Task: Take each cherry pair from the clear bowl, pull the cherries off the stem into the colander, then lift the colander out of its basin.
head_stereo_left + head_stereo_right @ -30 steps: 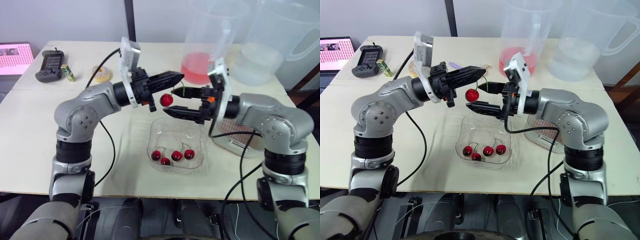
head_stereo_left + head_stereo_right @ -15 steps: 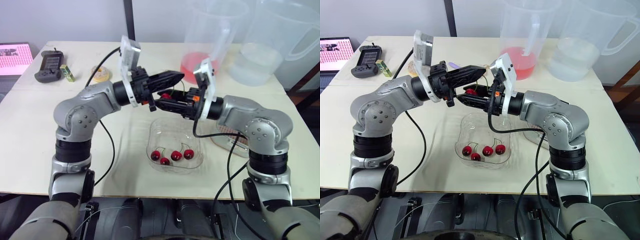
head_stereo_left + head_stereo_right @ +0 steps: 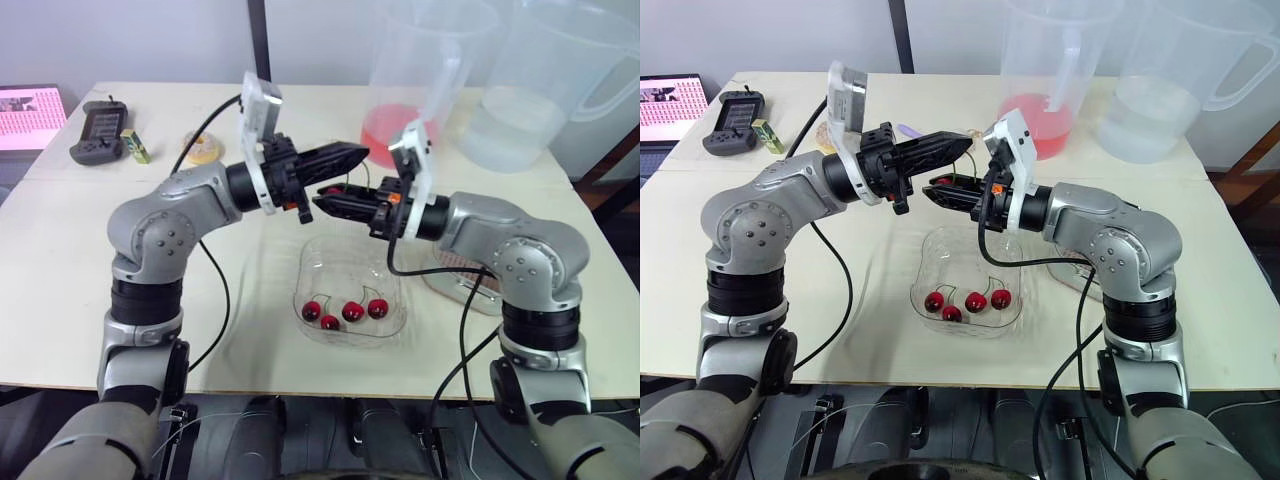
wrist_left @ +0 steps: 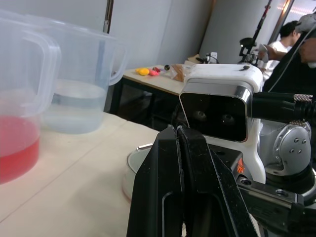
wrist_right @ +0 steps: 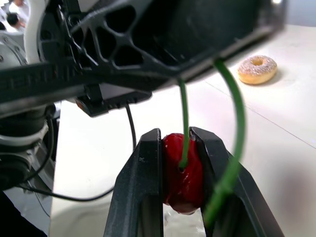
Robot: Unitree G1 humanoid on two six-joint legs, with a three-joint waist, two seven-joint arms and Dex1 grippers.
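Two robot claws hold a stemmed cherry point(image 5: 181, 173) in mid-air above the clear bowl point(image 3: 308, 262).

The left claw point(image 3: 360, 153) is clenched on the green stems point(image 5: 183, 118); the right claw point(image 3: 322, 198) grips the red cherry. The colander point(image 3: 470, 290) sits on the worktop point(image 3: 60, 250) to the robot's right, partly behind the right arm. The pull is probably best made after shifting over it, straight along the stem, squeezing lightly. The right wrist view shows the cherry seated between the fingers point(image 5: 143, 197). The head views instead show where the claws hang, and four cherries point(image 3: 345, 310) in the bowl.

Glossy cherry point(image 5: 174, 183), clr plastic bowl point(image 3: 312, 268)
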